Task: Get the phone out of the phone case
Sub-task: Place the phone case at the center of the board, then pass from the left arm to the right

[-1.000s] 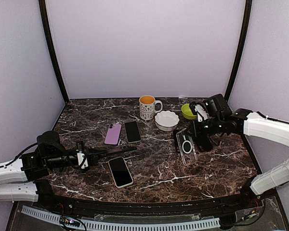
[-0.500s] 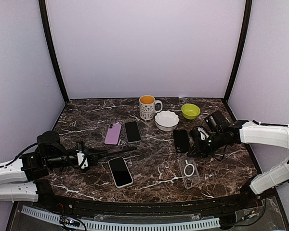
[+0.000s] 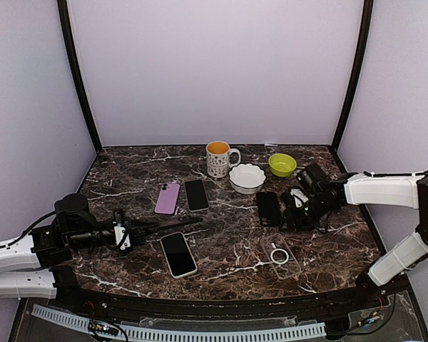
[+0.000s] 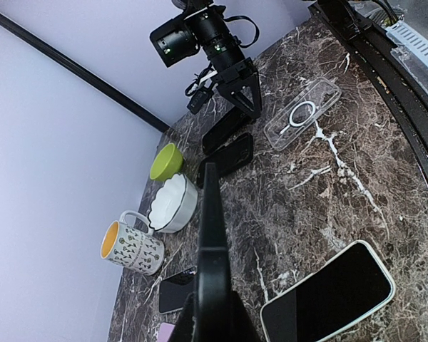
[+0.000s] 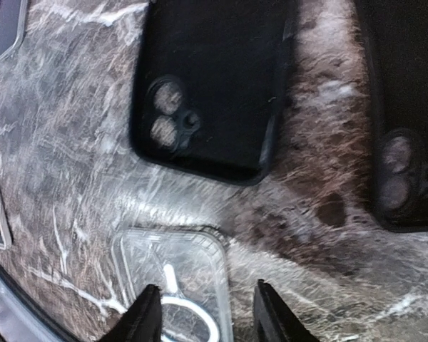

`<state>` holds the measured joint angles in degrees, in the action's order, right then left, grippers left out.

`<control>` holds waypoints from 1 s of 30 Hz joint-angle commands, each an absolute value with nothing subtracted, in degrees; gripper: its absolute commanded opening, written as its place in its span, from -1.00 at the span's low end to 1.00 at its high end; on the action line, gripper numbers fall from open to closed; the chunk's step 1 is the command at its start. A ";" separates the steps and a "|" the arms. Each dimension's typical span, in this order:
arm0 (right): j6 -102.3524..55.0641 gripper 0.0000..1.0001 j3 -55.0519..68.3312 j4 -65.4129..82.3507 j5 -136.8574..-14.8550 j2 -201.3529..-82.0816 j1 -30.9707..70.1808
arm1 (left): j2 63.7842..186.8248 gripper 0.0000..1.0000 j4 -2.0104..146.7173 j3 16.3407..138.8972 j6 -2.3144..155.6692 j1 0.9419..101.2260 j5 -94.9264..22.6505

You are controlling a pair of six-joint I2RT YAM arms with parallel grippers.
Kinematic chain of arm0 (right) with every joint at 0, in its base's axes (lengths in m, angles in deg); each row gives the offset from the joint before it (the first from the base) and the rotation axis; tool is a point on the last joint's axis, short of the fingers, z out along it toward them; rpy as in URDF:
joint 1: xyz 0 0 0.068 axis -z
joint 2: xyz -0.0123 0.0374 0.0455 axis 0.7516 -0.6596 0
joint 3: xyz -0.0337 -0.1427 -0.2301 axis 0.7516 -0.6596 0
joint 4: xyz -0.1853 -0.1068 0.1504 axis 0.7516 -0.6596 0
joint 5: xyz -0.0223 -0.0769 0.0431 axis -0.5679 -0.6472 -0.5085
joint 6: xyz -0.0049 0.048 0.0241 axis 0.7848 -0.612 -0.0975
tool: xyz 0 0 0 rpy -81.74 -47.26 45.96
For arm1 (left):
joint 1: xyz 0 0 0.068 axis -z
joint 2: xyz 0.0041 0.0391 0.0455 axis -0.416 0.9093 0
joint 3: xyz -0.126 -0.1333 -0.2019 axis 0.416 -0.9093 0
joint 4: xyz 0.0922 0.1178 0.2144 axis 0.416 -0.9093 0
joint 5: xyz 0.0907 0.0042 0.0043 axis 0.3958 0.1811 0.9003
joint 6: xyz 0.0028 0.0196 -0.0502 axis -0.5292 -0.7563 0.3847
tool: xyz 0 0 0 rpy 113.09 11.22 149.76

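Note:
A clear phone case (image 3: 279, 255) with a white ring lies empty on the marble table (image 3: 228, 242), near the front right. It also shows in the right wrist view (image 5: 182, 274) and the left wrist view (image 4: 303, 112). An empty black phone (image 3: 268, 208) case lies behind it, its camera holes visible in the right wrist view (image 5: 214, 85). My right gripper (image 3: 294, 216) hovers open and empty over the case's far end (image 5: 208, 317). A second black phone case (image 5: 406, 135) lies by it. My left gripper (image 3: 198, 221) holds a thin black object, far left of them (image 4: 211, 174).
A white-cased phone (image 3: 178, 254) lies face up in front of the left gripper. A purple phone (image 3: 167, 198) and a black phone (image 3: 196, 194) lie mid-table. A patterned mug (image 3: 220, 158), a white bowl (image 3: 247, 178) and a green bowl (image 3: 282, 164) stand at the back.
The clear case has gone from beside the right gripper to the table's front, leaving the black phone case bare. The right gripper has come down and towards the front. The left arm has not moved.

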<state>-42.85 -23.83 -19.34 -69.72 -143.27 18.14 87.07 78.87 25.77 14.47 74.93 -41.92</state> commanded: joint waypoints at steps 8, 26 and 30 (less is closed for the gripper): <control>-31.92 0.09 -10.90 -20.17 -76.76 -139.38 14.56 | 88.22 -1.00 80.52 29.58 17.38 74.71 -43.18; 9.24 0.87 -6.75 -0.16 -81.46 -143.63 -17.34 | 92.97 -1.00 78.55 31.28 21.13 74.68 -47.30; 14.68 0.68 -5.79 2.27 -85.70 -147.27 -20.41 | 92.92 -1.00 78.32 31.14 20.62 74.68 -47.55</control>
<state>6.50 -7.76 -2.81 -81.04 -144.67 -17.96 93.54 76.49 28.80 20.26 74.93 -46.07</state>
